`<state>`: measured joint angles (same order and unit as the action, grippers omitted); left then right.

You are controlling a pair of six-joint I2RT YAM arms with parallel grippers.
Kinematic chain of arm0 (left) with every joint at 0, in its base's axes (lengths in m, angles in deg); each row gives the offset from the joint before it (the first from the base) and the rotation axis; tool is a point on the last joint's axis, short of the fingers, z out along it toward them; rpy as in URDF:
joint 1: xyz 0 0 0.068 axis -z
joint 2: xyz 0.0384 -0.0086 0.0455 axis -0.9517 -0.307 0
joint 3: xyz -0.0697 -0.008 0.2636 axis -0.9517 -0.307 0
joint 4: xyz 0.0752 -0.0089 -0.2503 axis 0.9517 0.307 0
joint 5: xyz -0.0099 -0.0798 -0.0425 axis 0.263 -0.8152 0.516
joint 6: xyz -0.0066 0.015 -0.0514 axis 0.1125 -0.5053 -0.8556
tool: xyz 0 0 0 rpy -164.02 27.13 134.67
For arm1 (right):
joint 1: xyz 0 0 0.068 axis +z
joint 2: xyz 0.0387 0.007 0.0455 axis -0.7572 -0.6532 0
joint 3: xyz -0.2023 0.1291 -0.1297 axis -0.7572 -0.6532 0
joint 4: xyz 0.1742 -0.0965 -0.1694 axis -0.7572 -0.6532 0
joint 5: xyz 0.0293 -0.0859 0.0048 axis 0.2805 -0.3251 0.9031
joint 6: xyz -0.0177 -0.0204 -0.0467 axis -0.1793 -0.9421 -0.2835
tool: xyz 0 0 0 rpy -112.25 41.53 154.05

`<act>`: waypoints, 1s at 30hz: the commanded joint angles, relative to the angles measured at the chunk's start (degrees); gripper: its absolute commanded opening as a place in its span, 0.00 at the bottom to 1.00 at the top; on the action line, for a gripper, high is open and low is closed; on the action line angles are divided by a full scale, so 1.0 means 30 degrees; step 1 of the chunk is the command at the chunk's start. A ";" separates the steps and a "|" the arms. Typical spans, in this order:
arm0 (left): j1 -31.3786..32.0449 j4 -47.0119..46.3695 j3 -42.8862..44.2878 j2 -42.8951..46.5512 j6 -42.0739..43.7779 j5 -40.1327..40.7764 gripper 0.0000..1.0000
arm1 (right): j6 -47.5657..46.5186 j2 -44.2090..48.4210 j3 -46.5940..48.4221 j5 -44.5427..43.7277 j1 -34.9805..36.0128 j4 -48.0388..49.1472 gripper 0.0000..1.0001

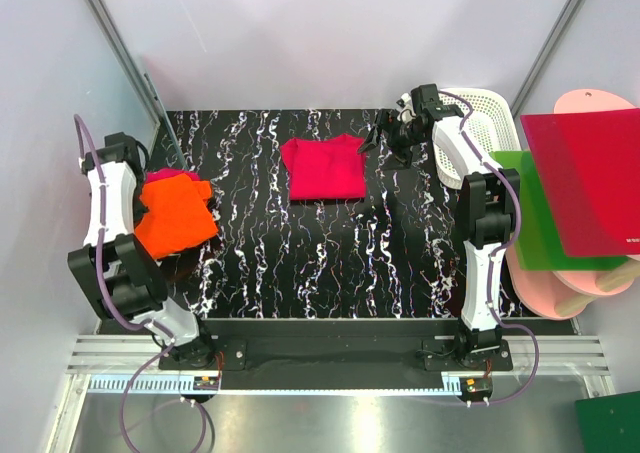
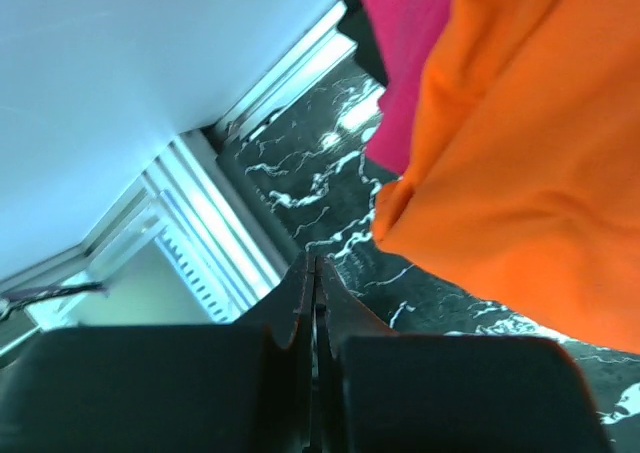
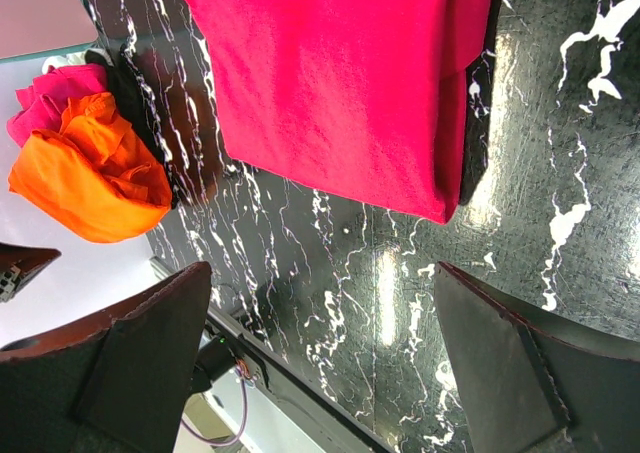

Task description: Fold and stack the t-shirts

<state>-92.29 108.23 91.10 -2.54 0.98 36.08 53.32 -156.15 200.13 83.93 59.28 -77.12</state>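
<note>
Red shirt [image 1: 323, 169]: you see it folded flat on the desk [image 1: 300, 263], at 12 o'clock from the middle.
Orange shirt [image 1: 175, 218]: a crumpled heap at the 9 o'clock edge, lying partly over a pink cloth [image 1: 165, 177].
Left gripper [image 2: 313, 268]: your jaws are pressed together with nothing between them, just beside the orange heap.
Right gripper [image 3: 322, 273]: your jaws are spread wide and hold nothing, above the desk at 3 o'clock of the red shirt.
Basket [image 1: 490, 113]: white, at 2 o'clock.
</note>
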 commanded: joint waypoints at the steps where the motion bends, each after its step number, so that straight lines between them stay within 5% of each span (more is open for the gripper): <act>1: 0.0011 0.0233 0.1946 -0.0067 -0.0551 0.0704 0.00 | -0.0264 0.1223 -0.0247 0.0557 -0.0103 -0.0057 1.00; 9: 0.0159 -0.0090 0.2129 0.0632 0.0679 -0.2547 0.00 | -0.0264 0.1340 -0.0394 0.0586 -0.0103 0.0031 1.00; 11: 0.0159 -0.0471 0.0991 0.1191 0.0623 -0.3688 0.30 | -0.0293 0.1311 -0.0394 0.0586 -0.0045 0.0031 1.00; 13: 0.0159 -0.0910 -0.0385 0.2070 0.0478 -0.3900 0.74 | -0.0293 0.1311 -0.0453 0.0586 -0.0073 0.0031 1.00; 16: 0.0101 -0.1117 -0.1591 0.2365 0.0038 -0.3696 0.96 | -0.0235 0.1194 -0.0424 0.0673 -0.0044 0.0090 1.00; 24: 0.0129 -0.2609 -0.2212 0.1195 -0.0402 -0.3168 0.99 | 0.0029 0.1018 -0.0190 0.1054 -0.0045 0.0119 1.00; 30: -0.0134 -0.3549 0.0155 -0.1527 -0.0432 -0.2260 0.99 | 0.0000 0.1135 -0.0394 0.1084 -0.0073 0.0149 1.00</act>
<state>-92.00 101.98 85.54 -2.69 0.50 26.98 53.41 -156.11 198.74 85.81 59.28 -77.10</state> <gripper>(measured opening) 0.987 0.994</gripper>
